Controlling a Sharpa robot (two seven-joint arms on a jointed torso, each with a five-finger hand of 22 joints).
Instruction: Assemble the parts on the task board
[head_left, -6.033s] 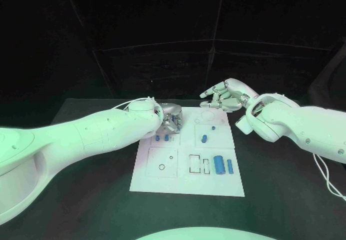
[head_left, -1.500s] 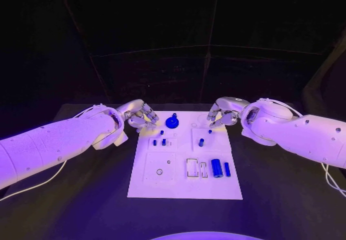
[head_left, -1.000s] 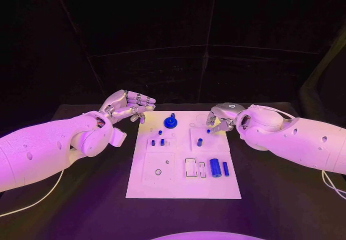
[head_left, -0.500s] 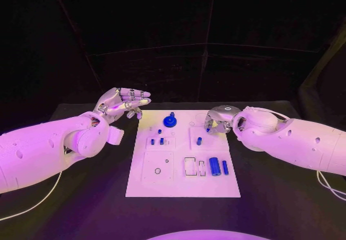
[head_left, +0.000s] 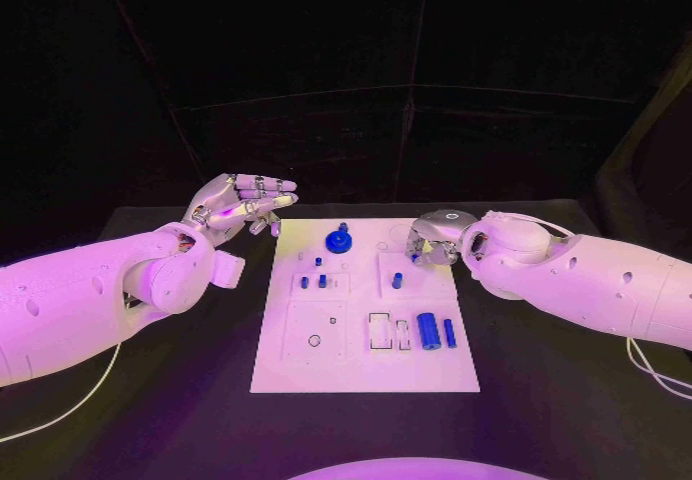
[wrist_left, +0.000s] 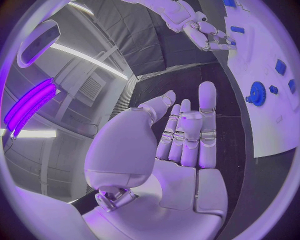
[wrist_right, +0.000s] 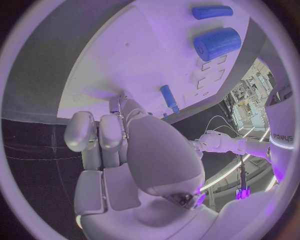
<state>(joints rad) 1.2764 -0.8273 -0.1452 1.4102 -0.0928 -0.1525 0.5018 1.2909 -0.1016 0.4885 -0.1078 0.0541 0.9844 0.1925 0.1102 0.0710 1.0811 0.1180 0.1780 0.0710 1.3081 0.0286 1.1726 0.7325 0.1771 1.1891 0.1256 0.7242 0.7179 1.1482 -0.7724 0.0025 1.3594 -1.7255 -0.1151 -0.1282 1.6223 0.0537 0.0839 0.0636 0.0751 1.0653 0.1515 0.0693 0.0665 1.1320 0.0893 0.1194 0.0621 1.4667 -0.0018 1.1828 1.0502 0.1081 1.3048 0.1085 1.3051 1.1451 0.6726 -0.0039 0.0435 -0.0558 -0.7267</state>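
White task board (head_left: 361, 372), L hand (head_left: 235, 206) off-edge.

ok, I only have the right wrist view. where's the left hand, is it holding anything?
Observer: Left hand is up over the table, off the board's far left corner, palm empty.
Operator: any part my view misses?
Observer: A round blue knob stands near the board's far edge, left of the right hand.
Operator: more on that side?
Observer: Two small blue pegs side by side, just nearer than the knob.
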